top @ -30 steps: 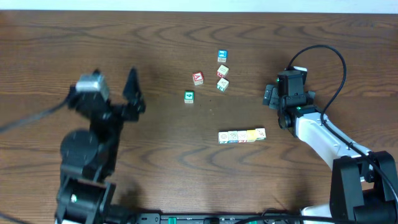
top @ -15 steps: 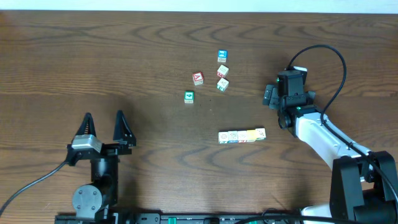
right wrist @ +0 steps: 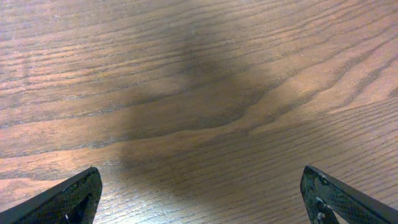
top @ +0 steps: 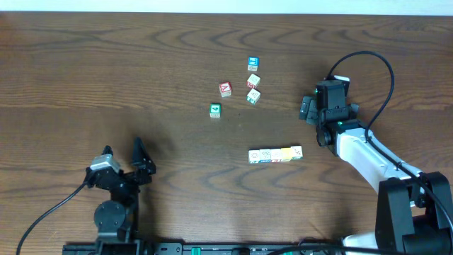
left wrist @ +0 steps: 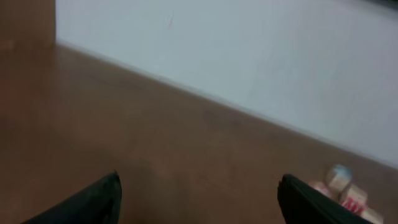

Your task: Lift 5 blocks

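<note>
5 blocks (top: 275, 154) sit in 1 row on bench (top: 141, 64), touching side by side (1 yellow, rest pale). Left fingers (left wrist: 93, 202) wide apart, holding nothing, low at near left side, well away from row. Right fingers (right wrist: 68, 199) wide apart too, only bare wood between, near row's right end. 5 loose cubes (top: 253, 81) lie farther back.
</note>
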`<action>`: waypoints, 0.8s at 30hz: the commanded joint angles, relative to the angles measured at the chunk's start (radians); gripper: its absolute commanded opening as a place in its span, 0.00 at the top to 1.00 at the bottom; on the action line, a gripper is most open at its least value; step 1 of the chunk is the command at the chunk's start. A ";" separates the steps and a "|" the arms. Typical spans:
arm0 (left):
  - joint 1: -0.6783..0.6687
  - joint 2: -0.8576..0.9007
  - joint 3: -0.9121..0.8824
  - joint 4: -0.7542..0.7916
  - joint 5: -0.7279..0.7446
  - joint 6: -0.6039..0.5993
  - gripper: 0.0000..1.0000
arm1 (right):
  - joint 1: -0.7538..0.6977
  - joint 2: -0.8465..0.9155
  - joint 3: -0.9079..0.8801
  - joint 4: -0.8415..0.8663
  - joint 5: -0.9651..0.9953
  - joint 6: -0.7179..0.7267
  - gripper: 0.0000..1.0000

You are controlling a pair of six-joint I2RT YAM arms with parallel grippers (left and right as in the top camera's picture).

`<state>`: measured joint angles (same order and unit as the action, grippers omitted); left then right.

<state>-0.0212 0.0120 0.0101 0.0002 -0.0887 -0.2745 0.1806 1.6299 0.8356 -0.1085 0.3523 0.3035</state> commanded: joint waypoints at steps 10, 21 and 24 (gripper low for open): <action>0.006 -0.006 -0.006 -0.070 0.021 0.003 0.19 | -0.009 0.009 0.002 0.000 0.013 0.003 0.01; 0.006 -0.006 -0.006 -0.070 0.021 0.003 0.19 | -0.008 -0.036 0.001 -0.033 0.004 0.003 0.01; 0.006 -0.006 -0.006 -0.070 0.021 0.003 0.19 | 0.000 -0.171 -0.013 -0.121 0.001 0.003 0.01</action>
<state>-0.0204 0.0105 0.0139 -0.0158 -0.0582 -0.2764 0.1814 1.5883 0.8310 -0.2012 0.3458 0.3035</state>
